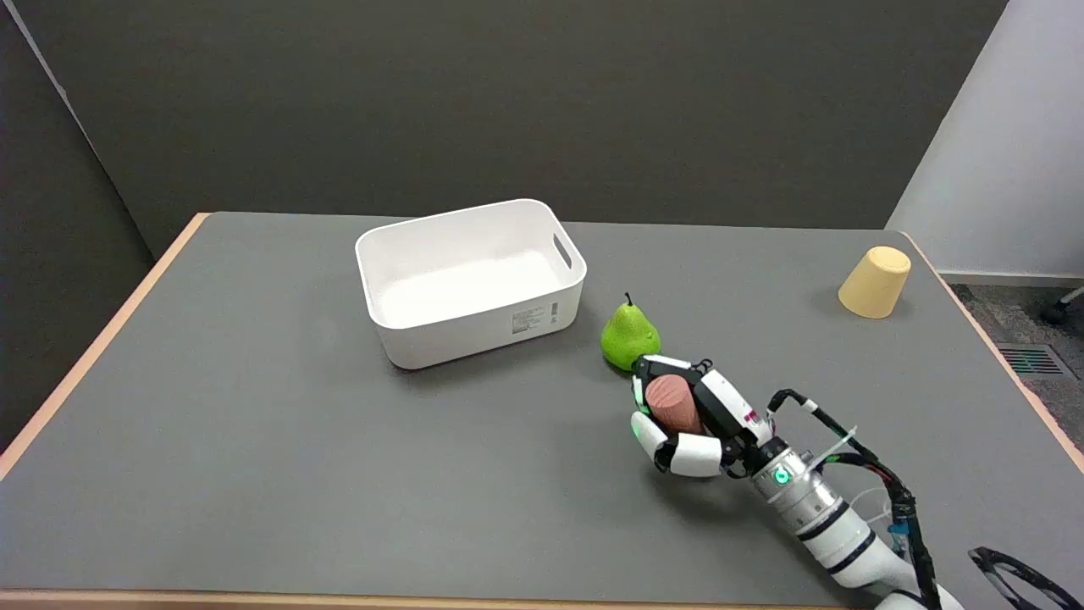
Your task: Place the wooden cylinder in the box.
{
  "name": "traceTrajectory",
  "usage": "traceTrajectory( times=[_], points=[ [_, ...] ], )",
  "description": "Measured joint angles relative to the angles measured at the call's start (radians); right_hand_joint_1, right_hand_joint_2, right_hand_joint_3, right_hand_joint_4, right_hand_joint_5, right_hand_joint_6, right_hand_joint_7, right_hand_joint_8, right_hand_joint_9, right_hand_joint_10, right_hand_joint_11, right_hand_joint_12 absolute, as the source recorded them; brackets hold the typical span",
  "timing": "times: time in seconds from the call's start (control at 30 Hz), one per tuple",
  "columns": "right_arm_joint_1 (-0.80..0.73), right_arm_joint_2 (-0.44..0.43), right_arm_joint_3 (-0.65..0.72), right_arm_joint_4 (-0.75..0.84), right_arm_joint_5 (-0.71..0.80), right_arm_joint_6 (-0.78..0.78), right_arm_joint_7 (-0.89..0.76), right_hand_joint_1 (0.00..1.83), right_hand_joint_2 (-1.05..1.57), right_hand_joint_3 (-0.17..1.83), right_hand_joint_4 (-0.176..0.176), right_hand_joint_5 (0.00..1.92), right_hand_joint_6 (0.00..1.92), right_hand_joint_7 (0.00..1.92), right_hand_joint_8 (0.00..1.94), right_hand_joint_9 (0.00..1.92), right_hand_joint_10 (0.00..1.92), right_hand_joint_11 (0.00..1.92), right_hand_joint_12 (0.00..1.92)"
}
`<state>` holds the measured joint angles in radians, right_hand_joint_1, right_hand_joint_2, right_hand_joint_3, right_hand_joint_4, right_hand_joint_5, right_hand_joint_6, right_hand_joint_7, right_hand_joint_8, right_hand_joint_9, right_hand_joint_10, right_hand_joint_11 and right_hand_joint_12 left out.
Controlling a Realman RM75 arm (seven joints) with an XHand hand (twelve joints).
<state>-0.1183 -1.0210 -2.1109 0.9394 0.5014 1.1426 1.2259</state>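
- Fingers of the right hand (688, 419) are wrapped around the wooden cylinder (672, 404), which sits in its grasp, one round end facing up.
- Just beyond the hand stands a green pear (628, 336), close to the fingertips.
- Further left on the grey worktop (254, 424) sits the white box (471, 280), well apart from the cylinder.
- A yellow cup (876, 281) stands upside down near the far right corner.

Reddish-brown wooden cylinder (673, 405): lower right of centre in frame, gripped in the right hand (690, 419), flat end face tilted up toward camera. White rectangular plastic box (471, 282): open-topped, handle slot in right wall, upright on grey worktop (254, 424), centre frame, well apart from cylinder.
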Motion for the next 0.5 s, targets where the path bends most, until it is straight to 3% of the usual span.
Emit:
traceTrajectory(
  times=[0.5],
  points=[
    [0.013, 0.051, 0.153, 0.239, -0.067, -0.192, -0.180, 1.10, 0.65, 0.88, 0.024, 0.78, 1.92, 1.08, 1.94, 1.35, 1.92, 1.18, 1.92]
  ],
)
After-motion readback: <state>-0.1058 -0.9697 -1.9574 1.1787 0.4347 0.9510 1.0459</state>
